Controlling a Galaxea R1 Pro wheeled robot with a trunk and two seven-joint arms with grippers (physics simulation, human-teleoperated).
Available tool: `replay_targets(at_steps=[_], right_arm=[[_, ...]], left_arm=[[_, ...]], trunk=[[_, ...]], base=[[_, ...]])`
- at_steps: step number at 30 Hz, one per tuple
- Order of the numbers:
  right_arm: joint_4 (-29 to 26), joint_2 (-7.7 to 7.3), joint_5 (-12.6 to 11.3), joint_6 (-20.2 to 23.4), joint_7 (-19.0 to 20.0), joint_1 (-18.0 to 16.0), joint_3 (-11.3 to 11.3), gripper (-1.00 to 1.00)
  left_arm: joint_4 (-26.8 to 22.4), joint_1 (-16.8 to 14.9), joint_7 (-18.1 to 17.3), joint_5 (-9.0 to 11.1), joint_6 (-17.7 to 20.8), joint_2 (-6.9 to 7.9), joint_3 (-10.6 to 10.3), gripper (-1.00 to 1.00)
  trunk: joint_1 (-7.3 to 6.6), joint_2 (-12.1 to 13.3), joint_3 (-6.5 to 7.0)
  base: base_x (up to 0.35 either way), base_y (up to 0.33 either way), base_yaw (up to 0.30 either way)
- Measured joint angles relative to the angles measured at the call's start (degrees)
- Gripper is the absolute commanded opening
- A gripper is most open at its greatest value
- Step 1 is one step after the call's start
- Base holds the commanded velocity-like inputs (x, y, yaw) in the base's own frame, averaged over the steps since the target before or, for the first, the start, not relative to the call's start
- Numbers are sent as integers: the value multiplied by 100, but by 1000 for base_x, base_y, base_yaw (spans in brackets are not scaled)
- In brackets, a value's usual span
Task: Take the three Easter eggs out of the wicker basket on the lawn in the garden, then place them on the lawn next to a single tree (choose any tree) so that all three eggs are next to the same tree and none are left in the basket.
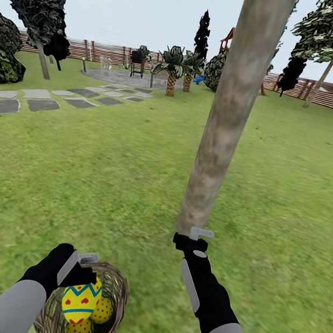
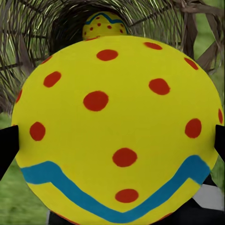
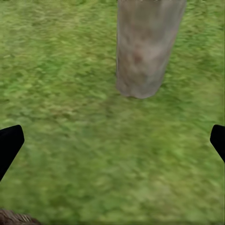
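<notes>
Lawn of mottled green grass (image 1: 104, 177) spreads across the frame; the thick pale grey-brown tree trunk (image 1: 234, 107) rises at centre right. At lower left, the round brown wicker basket (image 1: 114, 294) holds two yellow red-dotted eggs (image 1: 103, 311). Left fingers (image 2: 7, 145) clasp the zigzag-banded yellow egg (image 1: 80, 300) above it; right fingers (image 3: 9, 143) are spread near the trunk's base.

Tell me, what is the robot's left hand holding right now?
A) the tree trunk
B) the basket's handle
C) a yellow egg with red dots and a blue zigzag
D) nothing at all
C: the left hand grips the big zigzag-banded egg above the wicker basket, and in the left wrist view that egg sits between the fingertips.
</notes>
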Motion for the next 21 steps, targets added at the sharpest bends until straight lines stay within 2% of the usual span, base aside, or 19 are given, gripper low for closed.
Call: replay_targets(at_steps=[21], right_arm=[[2,0,2,15,0,0,8,100]], left_arm=[[0,3,-101,-7,109,0,-4,-100]], trunk=[[-461,843,377]], base=[[0,0,0]])
